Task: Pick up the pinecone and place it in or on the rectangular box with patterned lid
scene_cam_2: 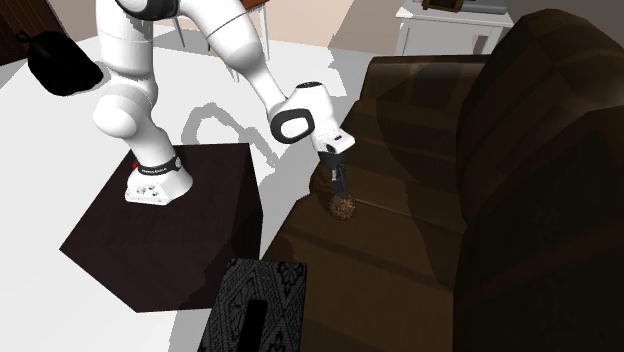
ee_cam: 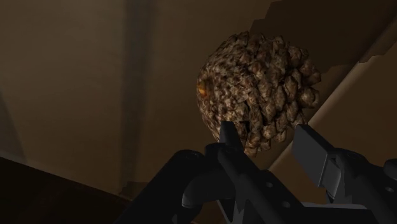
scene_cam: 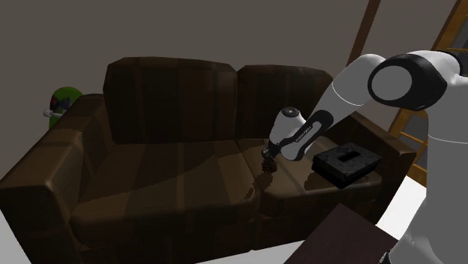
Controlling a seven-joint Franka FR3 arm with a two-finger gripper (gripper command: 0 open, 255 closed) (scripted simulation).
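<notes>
The claw (ee_cam: pixel 266 133) stands open with the pinecone (ee_cam: pixel 254 83) just ahead of its fingertips, and the pinecone may roll across the sofa (scene_cam: pixel 187 165) if one finger touches first.

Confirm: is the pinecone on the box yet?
No, the pinecone lies on the sofa seat, apart from the box.

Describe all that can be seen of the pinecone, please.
The pinecone is round, brown, with rough scales and an orange spot on one side. It lies on the seat of the dark brown sofa, near the seam between cushions. The black hand stands over it, fingers open on either side; whether they touch it is unclear.
</notes>
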